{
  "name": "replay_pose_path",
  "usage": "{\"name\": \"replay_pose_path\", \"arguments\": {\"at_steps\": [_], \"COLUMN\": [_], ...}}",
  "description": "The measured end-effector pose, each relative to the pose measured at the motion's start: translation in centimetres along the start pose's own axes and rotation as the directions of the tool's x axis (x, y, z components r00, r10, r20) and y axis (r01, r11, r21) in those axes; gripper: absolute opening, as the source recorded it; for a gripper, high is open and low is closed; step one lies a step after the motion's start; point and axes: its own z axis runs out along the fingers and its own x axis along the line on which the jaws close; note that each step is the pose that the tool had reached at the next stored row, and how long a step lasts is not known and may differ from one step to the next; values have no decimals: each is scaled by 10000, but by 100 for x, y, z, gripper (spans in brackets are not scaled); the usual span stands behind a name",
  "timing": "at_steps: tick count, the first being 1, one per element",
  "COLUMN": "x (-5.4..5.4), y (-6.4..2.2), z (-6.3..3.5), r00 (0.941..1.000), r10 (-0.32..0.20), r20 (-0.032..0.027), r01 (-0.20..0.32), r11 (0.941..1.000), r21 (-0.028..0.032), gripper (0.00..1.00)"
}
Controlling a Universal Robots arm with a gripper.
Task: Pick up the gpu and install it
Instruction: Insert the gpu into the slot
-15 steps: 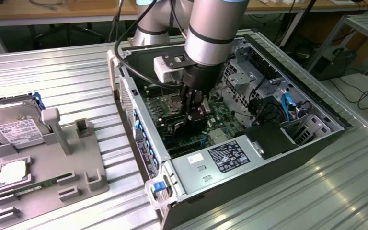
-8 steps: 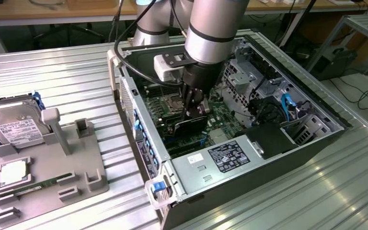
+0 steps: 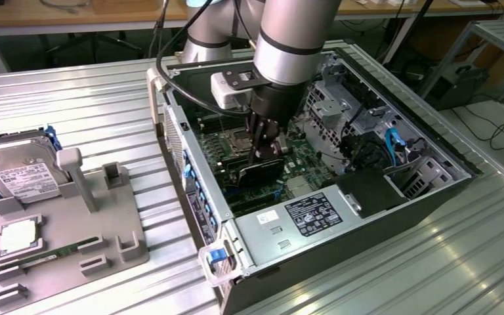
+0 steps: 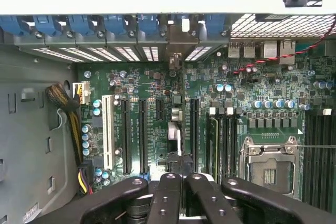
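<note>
1. From the exterior view I have the arm reaching down into the open computer case [image 3: 392,197], which lies on its side on the ribbed metal bench [image 3: 86,92].
2. The pincer [image 3: 265,152] is down over the motherboard [image 3: 309,164], near the middle of the case opening, and its fingers are pressed together on the gpu [image 3: 261,174].
3. The gpu shows as a dark card standing on edge just below the fingers, its lower edge down at the board's expansion slots; I cannot tell whether it is seated in a slot.
4. In the wrist view I see the black fingers [image 4: 170,198] drawn tight side by side, with a dark round part of the card tucked under them.
5. Beyond the fingers in that view lie the expansion slots [image 4: 142,135], one white and several black, running parallel across the green board.
6. The empty processor socket [image 4: 270,166] with its metal frame sits beside the slots, with memory slots [image 4: 223,140] between the two.
7. A row of blue card-retainer clips [image 4: 105,24] lines the case wall past the slots.
8. In the exterior view, at about 9 o'clock from the case, a grey parts holder [image 3: 68,243] rests on the bench, well apart from the pincer.
9. A hard drive with a white label [image 3: 20,174] leans at the holder's 11 o'clock end; a narrow green memory stick [image 3: 50,256] lies at its 6 o'clock side.
</note>
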Motion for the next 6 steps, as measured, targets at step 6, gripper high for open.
{"name": "replay_pose_path", "arguments": {"at_steps": [6], "x": [0], "y": [1], "z": [-27], "r00": [10000], "r10": [0], "r20": [1], "r01": [0], "r11": [10000], "r21": [0], "gripper": [11]}}
